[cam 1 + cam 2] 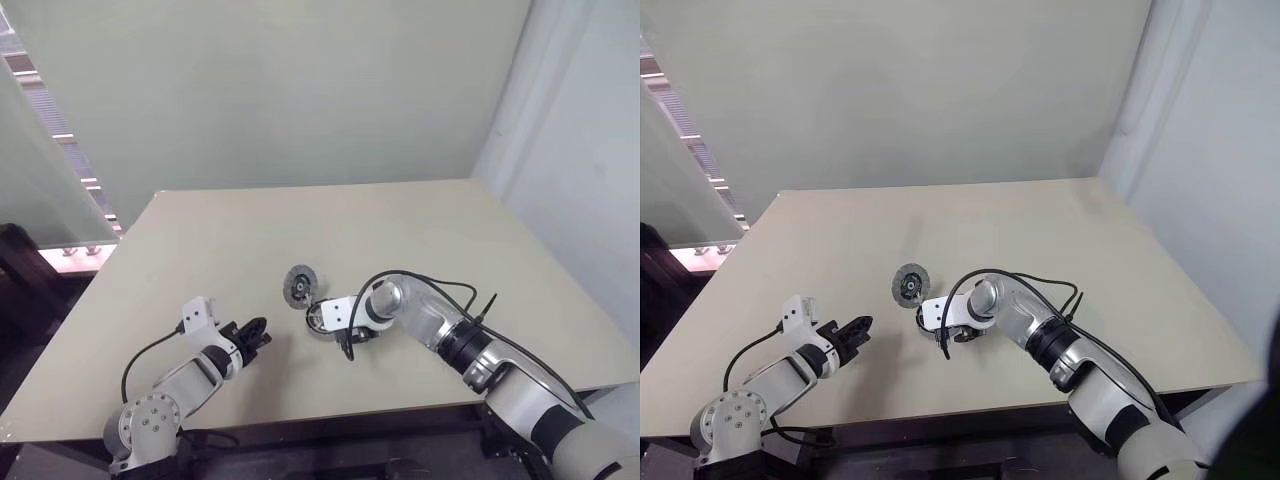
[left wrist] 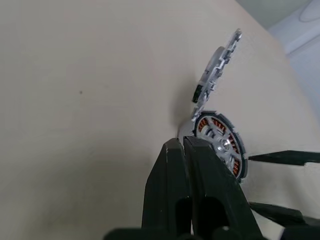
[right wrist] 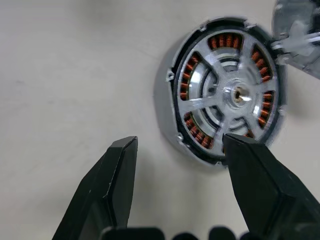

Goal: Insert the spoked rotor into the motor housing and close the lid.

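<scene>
Hovering spread-fingered right gripper [image 3: 175, 190] just short of motor housing [image 3: 225, 90], rotor [image 3: 235, 95] seated inside, lid [image 2: 216, 67] upright beyond, left gripper [image 2: 182, 165] pinched empty.

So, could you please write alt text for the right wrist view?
The spoked rotor sits inside the motor housing on a beige table, copper windings showing between its spokes. The right gripper hangs open just above it, with the raised lid at the housing's edge.

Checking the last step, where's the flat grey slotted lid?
The flat grey slotted lid stands tilted open mid-table, hinged beside the copper-wound motor housing, just beyond the right gripper.
</scene>
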Robot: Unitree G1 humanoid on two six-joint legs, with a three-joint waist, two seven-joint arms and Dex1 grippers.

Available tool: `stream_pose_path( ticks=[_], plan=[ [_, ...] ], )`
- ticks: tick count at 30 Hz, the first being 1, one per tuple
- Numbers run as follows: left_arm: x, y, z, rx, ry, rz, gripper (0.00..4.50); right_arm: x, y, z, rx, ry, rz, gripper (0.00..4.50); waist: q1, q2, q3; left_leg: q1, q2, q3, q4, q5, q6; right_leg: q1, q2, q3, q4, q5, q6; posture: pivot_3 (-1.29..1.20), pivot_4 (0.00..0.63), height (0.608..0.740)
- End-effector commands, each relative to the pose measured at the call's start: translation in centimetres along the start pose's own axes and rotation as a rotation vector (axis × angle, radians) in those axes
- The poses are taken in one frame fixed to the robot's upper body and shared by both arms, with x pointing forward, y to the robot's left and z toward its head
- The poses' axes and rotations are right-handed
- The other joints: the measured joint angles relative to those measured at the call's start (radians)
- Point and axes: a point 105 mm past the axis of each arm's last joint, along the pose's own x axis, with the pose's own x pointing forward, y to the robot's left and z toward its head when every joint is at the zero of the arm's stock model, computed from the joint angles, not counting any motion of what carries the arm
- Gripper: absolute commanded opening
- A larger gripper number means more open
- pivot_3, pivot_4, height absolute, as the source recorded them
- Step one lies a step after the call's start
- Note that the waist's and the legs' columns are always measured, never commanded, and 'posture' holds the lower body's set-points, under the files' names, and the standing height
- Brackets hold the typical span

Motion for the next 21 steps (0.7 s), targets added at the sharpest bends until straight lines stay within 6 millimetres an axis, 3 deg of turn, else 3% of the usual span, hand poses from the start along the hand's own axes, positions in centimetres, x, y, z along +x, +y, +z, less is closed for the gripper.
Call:
stream_pose_path(
  ticks=[1, 7, 10, 17, 21],
  plan=[
    [-0.2, -0.4, 0.8, -0.002, -0.033, -0.014, 0.04, -0.1, -1.4, 0.2, -0.029, 0.003, -0.052, 2.96, 0.000, 0.000, 0.000, 0.000, 0.000, 0.000, 0.000, 0.000, 0.000, 0.000, 0.000, 0.000, 0.000, 0.000, 0.000, 0.00, 0.000, 0.740],
    [-0.5, 0.0, 1.2, 0.006, -0.047, 0.001, 0.04, 0.7, -1.0, -0.9, -0.022, 0.031, -0.031, 2.96, -0.001, 0.000, 0.000, 0.001, 0.000, 0.000, 0.001, 0.000, -0.001, 0.001, 0.000, 0.000, 0.001, 0.001, -0.001, 0.00, 0.000, 0.740],
    [-0.5, 0.0, 1.2, 0.008, -0.050, 0.006, 0.00, 0.8, -0.8, -1.1, -0.023, 0.036, -0.029, 2.33, -0.001, 0.000, 0.000, 0.002, 0.000, 0.000, 0.002, 0.001, -0.002, 0.002, 0.000, 0.000, 0.002, 0.001, -0.001, 0.00, 0.000, 0.740],
    [-0.3, 0.0, 1.2, 0.011, -0.048, 0.006, 0.00, 1.0, -0.5, -1.1, -0.034, 0.034, -0.026, 0.15, -0.004, 0.000, 0.000, 0.003, 0.000, 0.000, 0.003, 0.001, -0.002, 0.002, 0.000, 0.000, 0.003, 0.001, -0.001, 0.00, 0.000, 0.740],
    [-0.3, -0.1, 1.3, 0.014, -0.050, 0.002, 0.00, 1.0, -0.5, -0.9, -0.035, 0.020, -0.033, 0.09, -0.004, 0.000, 0.000, 0.002, 0.000, 0.000, 0.004, 0.001, -0.002, 0.002, 0.000, 0.000, 0.003, 0.001, -0.001, 0.00, 0.000, 0.740]
  ],
)
